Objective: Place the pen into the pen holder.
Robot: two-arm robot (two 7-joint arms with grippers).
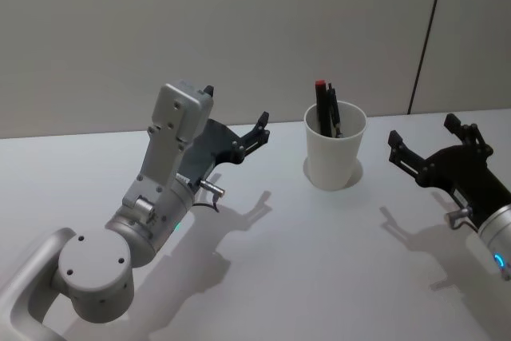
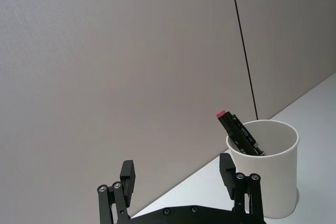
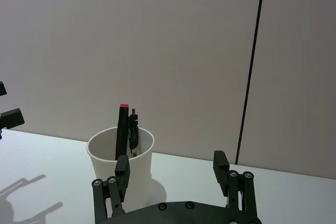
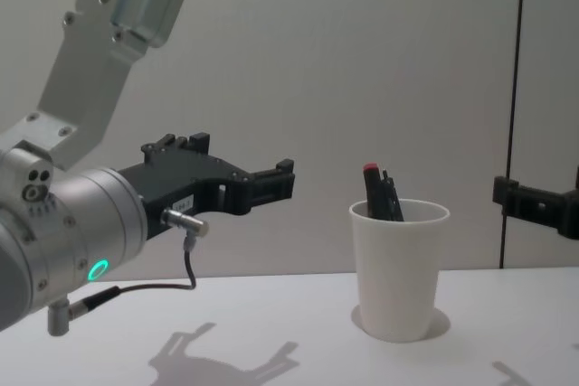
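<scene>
Left gripper (image 1: 260,130): raised above the table's left half, level with the cup's rim and apart from it to its left; fingers spread wide, nothing between them. The left wrist view shows both fingertips (image 2: 127,174) bare with the cup just past them.

Right gripper (image 1: 423,146): raised over the table's right side, near its right edge, facing the cup from the other flank; fingers spread wide and empty, well apart from the cup wall.

Table (image 1: 319,277): white, matte, bare in front of the cup; arm shadows fall on it.

Pen holder (image 1: 334,155): plain white paper cup, upright, toward the table's far edge, roughly midway between the two grippers.

Pen (image 1: 322,106): dark barrel with a red end, standing inside the cup, leaning on the rim, top sticking out above it. A second dark pen-like item stands beside it in the cup; what it is cannot be told.

Status, judged: placement looks complete.

Risks, judged:
- The cup is light and top-loaded by the leaning pen; a sideways sweep by either arm could clip the rim and tip it.
- A low retreat could catch the projecting pen end and lever the cup over.
- Nothing holds the cup down.
</scene>
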